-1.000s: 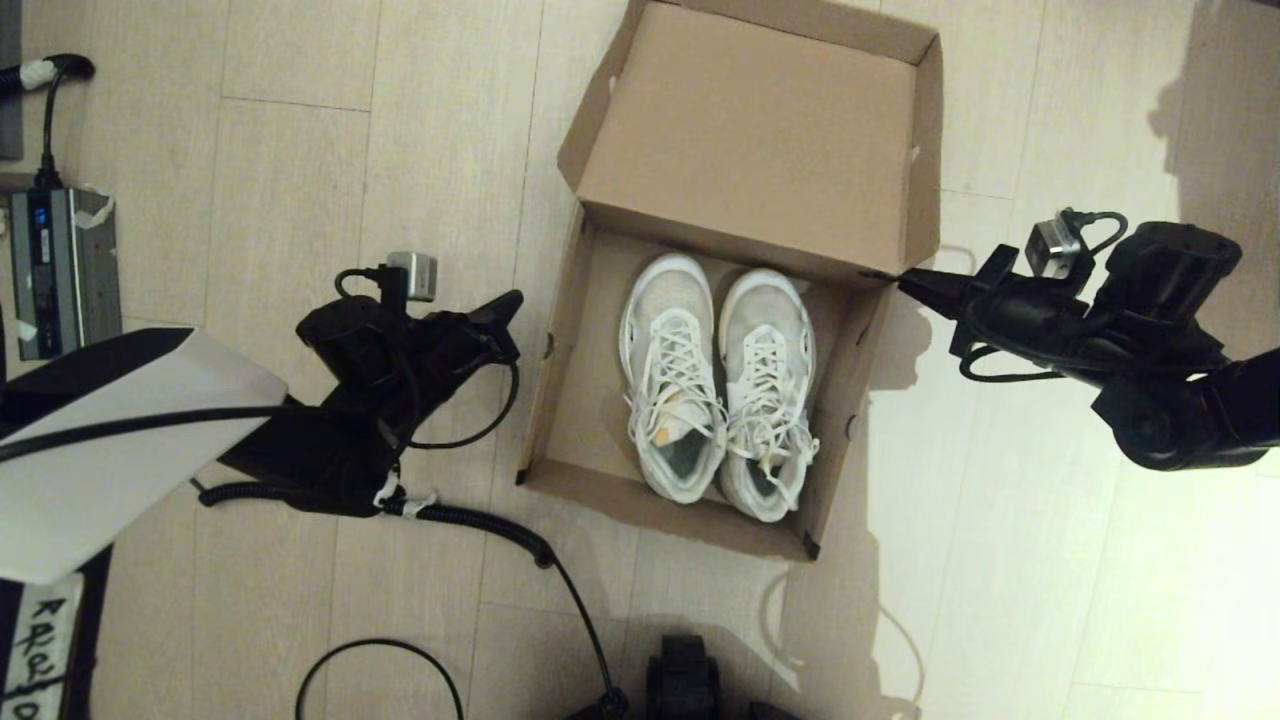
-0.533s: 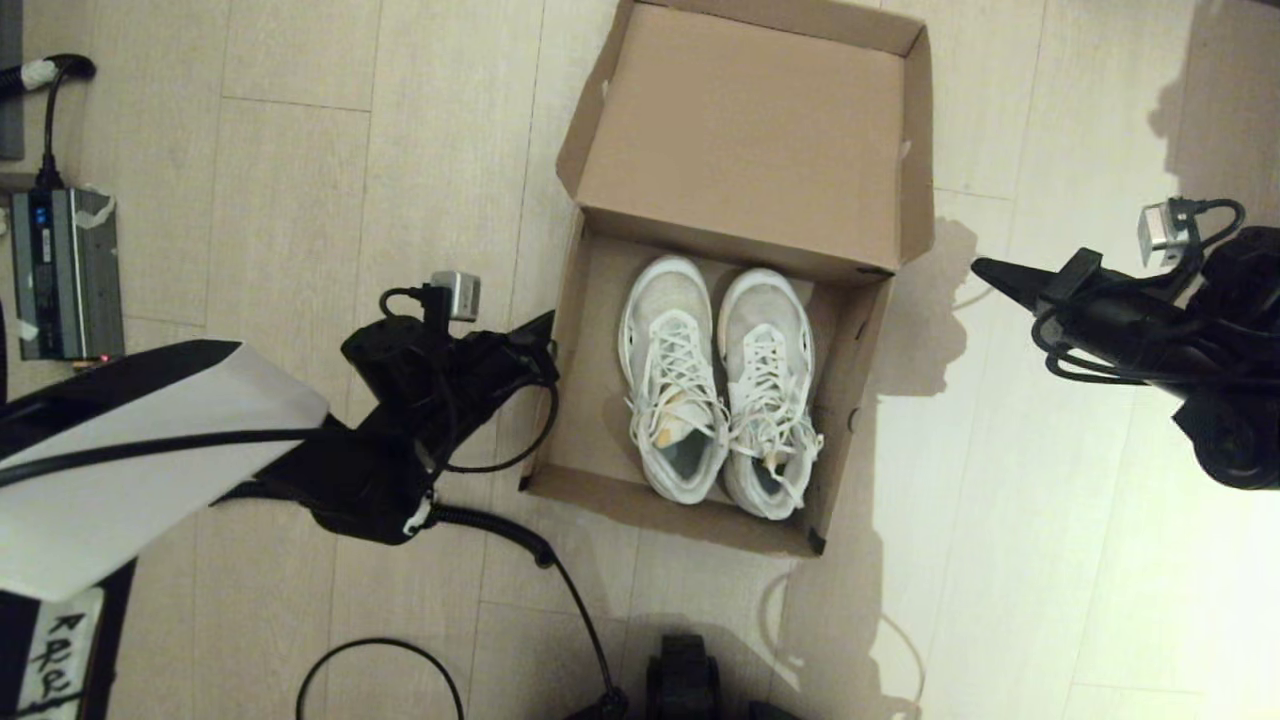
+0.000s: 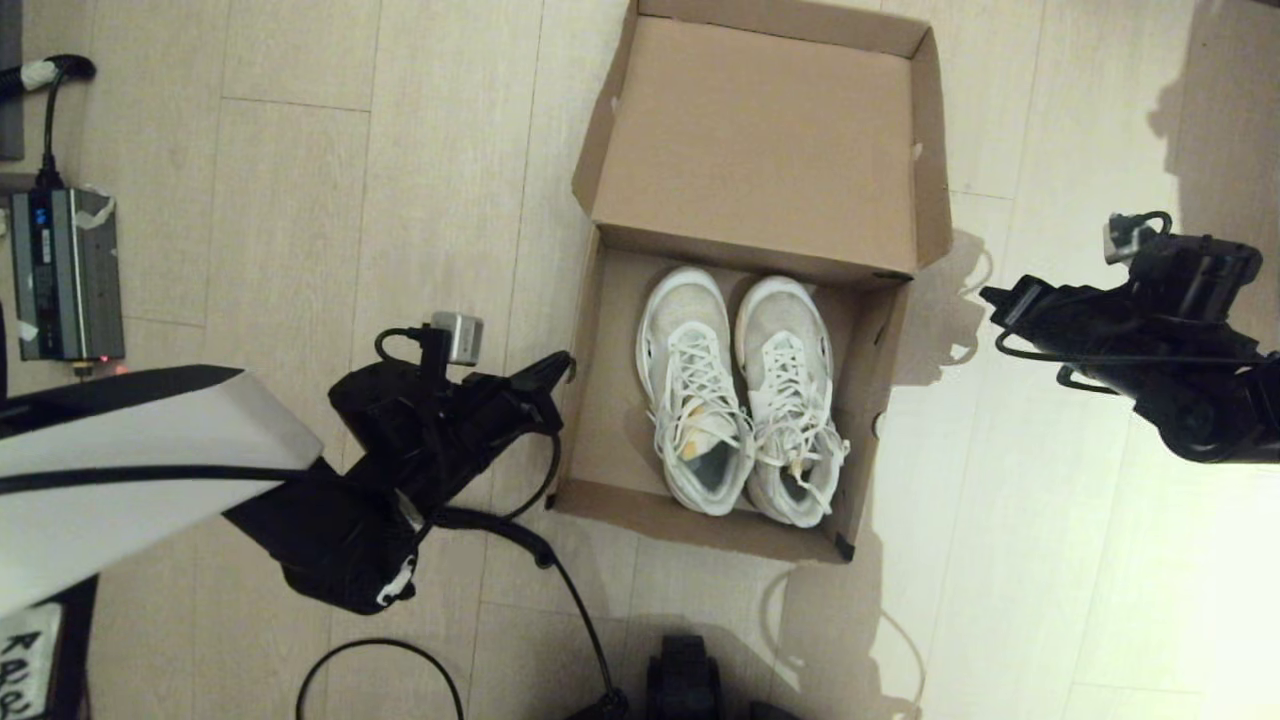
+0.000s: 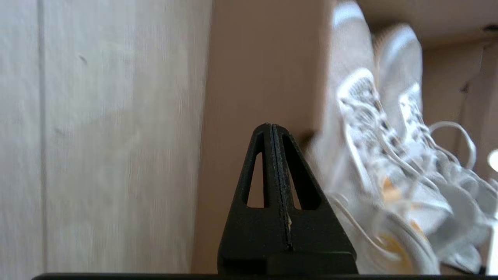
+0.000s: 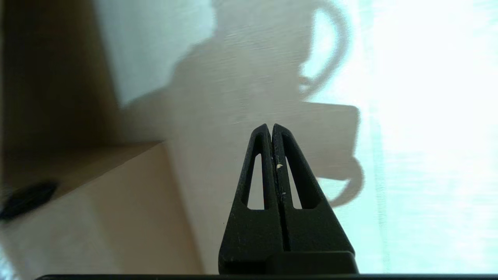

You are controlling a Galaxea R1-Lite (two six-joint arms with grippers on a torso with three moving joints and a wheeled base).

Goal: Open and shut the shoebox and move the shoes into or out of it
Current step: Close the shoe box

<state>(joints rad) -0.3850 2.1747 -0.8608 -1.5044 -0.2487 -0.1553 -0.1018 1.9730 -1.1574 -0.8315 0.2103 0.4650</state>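
Observation:
The brown cardboard shoebox stands open on the floor, its hinged lid laid back on the far side. Two white lace-up shoes lie side by side inside, toes toward the lid. My left gripper is shut with nothing in it, its tip at the box's left wall. In the left wrist view that gripper points over the wall toward the shoes. My right gripper is shut and empty, apart from the box's right side. The right wrist view has this gripper over bare floor beside the shoebox.
A grey power unit with a black cable lies on the floor at the far left. Black cables trail from my left arm along the floor in front of the box. Pale wood floor lies open to the right.
The shoebox has slid to the right with my left gripper against its left wall. The lid has stayed at about the same angle. My right gripper has drawn away from the box's right corner.

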